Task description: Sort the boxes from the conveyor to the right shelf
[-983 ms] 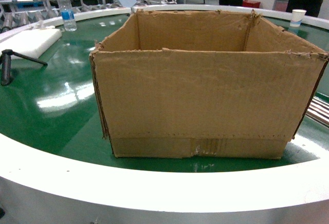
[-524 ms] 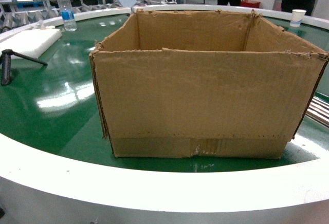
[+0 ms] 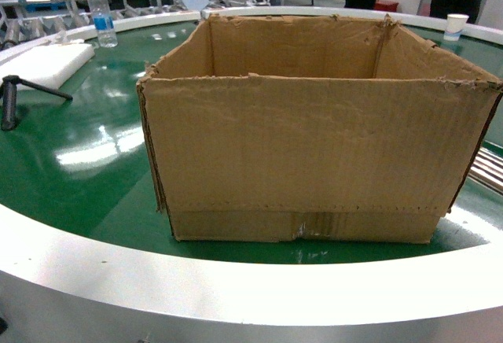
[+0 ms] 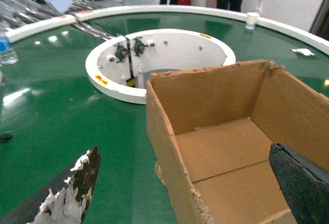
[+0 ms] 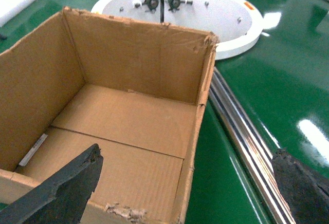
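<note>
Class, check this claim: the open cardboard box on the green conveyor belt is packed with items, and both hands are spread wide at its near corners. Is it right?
Not quite. The cardboard box is empty; both wrist views show its bare floor. The rest holds: it sits on the green conveyor belt, with the left hand and right hand spread wide.

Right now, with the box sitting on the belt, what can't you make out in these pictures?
- Box far side, head view: hidden by its own front wall.
- Left tool: both fingers cut off by the bottom edge of the left wrist view.
- Right tool: same, in the right wrist view.
- Bottle label, head view: too small to read.
- People behind the belt: cropped at the top.
</note>
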Robot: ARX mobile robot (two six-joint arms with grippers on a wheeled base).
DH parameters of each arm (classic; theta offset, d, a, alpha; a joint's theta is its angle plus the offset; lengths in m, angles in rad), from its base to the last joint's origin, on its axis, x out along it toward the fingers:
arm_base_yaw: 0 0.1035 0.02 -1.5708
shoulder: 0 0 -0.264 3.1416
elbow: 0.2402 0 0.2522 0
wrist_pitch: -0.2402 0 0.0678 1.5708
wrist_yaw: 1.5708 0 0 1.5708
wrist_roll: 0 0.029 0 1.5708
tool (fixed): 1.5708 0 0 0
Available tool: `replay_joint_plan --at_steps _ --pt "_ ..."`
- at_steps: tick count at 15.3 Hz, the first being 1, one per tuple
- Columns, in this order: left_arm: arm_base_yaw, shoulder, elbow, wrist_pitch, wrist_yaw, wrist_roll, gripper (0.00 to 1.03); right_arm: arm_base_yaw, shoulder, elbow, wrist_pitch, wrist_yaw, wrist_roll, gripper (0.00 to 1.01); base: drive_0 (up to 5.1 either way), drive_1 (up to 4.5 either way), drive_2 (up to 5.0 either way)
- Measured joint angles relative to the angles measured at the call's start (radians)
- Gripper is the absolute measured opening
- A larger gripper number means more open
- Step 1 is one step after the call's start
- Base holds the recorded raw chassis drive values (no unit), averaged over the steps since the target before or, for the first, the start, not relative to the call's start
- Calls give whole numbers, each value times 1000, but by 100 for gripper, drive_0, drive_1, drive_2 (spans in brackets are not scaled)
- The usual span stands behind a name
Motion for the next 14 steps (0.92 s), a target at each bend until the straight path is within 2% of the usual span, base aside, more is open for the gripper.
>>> replay_joint_plan --at_steps 2,3,5,7,9,11,14 --pt "-18 136 192 -204 63 -21 98 23 138 151 -141 -36 3 98 0 0 0" --pt "-29 188 237 -250 35 -28 98 39 179 200 -196 -49 -1 98 0 0 0" --pt "-43 266 273 -361 10 -32 98 49 253 265 -219 11 -27 98 0 0 0" --pt "-44 335 276 -392 8 -37 98 49 319 283 -248 48 -36 98 0 0 0" --pt "-46 364 282 -385 -2 -36 98 46 361 303 -273 60 -32 98 0 0 0" --pt "-51 372 283 -378 -4 -51 98 24 389 320 -275 57 -16 98 0 0 0" --pt "-44 383 260 -362 -17 -72 98 -26 400 290 -230 75 -24 98 0 0 0"
